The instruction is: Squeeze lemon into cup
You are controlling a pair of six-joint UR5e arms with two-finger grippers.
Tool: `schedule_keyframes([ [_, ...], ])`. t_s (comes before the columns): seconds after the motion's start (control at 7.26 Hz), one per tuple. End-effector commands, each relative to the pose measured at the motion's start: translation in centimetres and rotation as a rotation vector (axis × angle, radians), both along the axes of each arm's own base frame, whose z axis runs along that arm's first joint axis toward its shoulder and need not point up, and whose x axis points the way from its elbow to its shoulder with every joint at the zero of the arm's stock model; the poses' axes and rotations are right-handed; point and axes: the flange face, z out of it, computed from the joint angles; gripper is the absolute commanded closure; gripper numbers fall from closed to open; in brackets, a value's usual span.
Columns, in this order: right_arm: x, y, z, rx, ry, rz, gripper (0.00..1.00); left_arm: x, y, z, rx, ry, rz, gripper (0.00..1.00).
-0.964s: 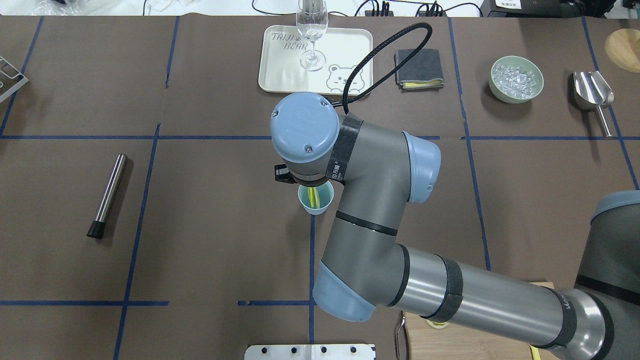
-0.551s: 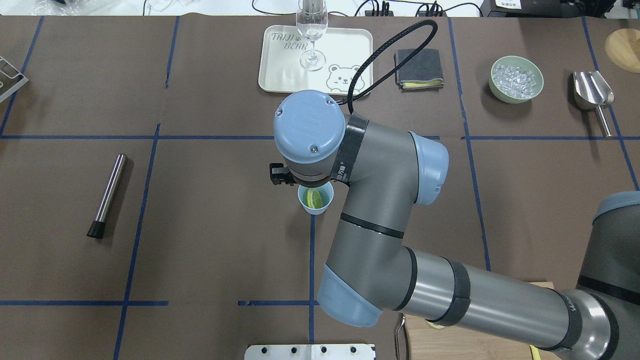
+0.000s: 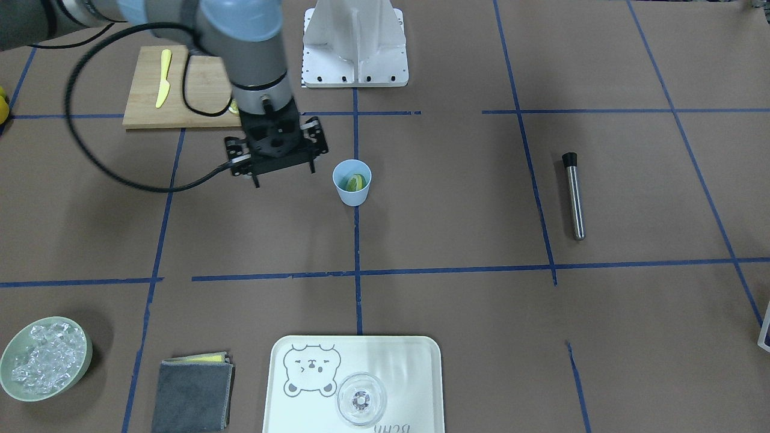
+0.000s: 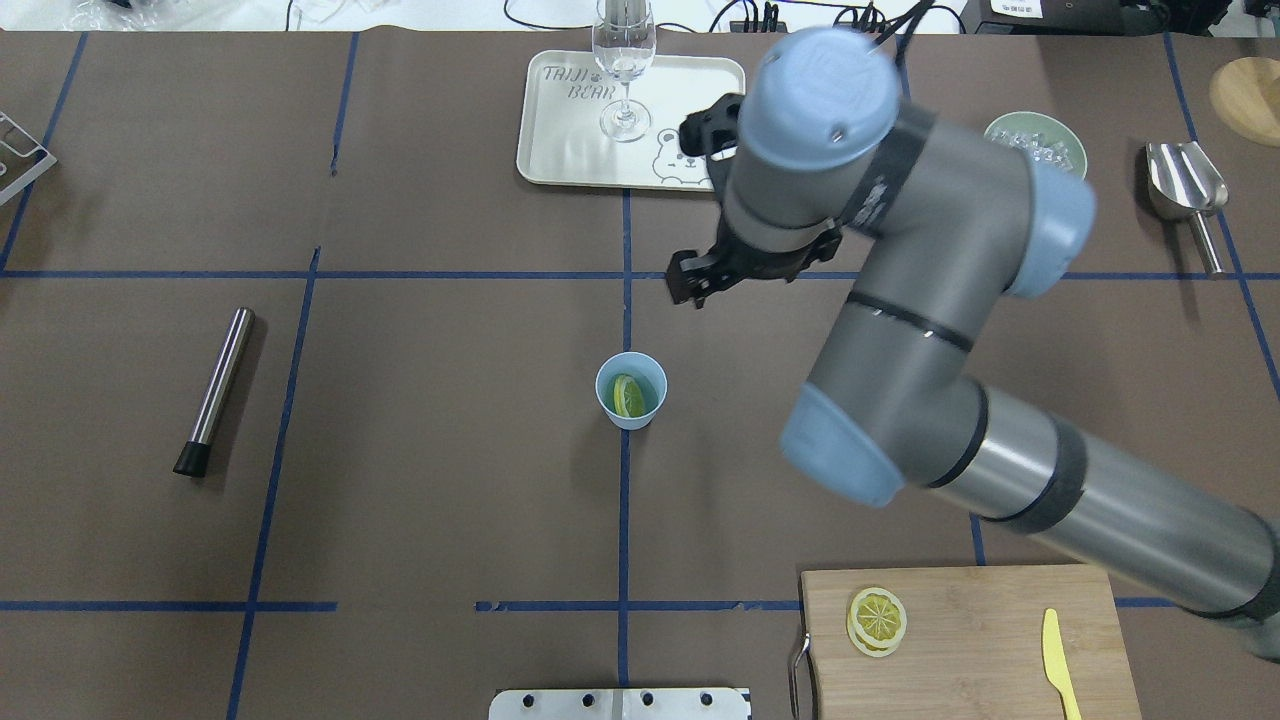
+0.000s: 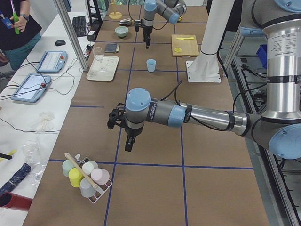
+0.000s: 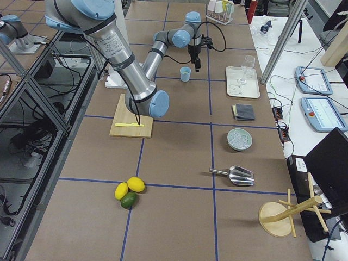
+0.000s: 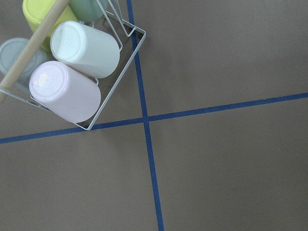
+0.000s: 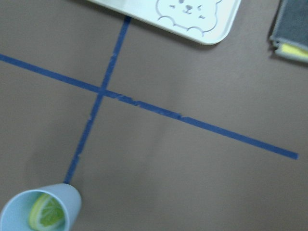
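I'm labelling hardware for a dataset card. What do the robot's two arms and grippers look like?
Both arms are grey tubes with light-blue round joint caps and black bands; the right arm carries small white lettering on its wrist band. The right gripper is black and blocky, fed by a black braided cable. The left arm also ends in a black left gripper.

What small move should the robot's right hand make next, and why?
Probably retreat from the cup toward a rest pose. The lemon slice already lies inside the cup, and the right hand hangs off to one side, open and apparently empty.
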Motion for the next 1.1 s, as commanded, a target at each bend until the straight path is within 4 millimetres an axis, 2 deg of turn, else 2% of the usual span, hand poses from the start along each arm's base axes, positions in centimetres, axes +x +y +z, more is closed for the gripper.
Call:
schedule_keyframes([
  [0.0, 18.3, -9.0, 13.7, 0.083, 0.06, -0.173, 0.0, -0.1, -1.3, -1.5, 0.031, -0.002, 0.0, 0.0],
  [0.14, 27.0, -9.5, 22.0, 0.022, 0.08, -0.159, 0.0, 0.0, -1.5, -1.6, 0.033, -0.001, 0.0, 0.0],
  [0.28, 33.5, -7.0, 30.5, -0.059, 0.142, -0.119, 0.0, 0.1, -1.6, -1.4, 0.027, -0.002, 0.003, 0.0],
  [0.41, 40.3, -4.7, 36.7, -0.098, 0.175, -0.036, 0.0, 0.1, -1.5, -1.2, 0.021, -0.002, 0.002, 0.0],
  [0.55, 44.3, -2.3, 40.2, -0.092, 0.165, -0.026, 0.0, 0.2, -1.6, -1.2, 0.021, -0.003, 0.004, 0.0],
  [0.69, 47.2, -0.4, 41.9, -0.123, 0.137, 0.014, 0.0, 0.3, -1.6, -2.7, 0.055, 0.001, 0.005, 0.0],
  [0.83, 47.3, 0.9, 43.2, -0.149, 0.112, 0.016, 0.0, 0.3, -2.1, -4.6, 0.095, 0.003, 0.005, 0.0],
  [0.96, 47.4, 2.1, 44.3, -0.17, 0.107, 0.017, 0.0, 0.3, -4.0, -6.2, 0.142, 0.001, 0.01, 0.0],
])
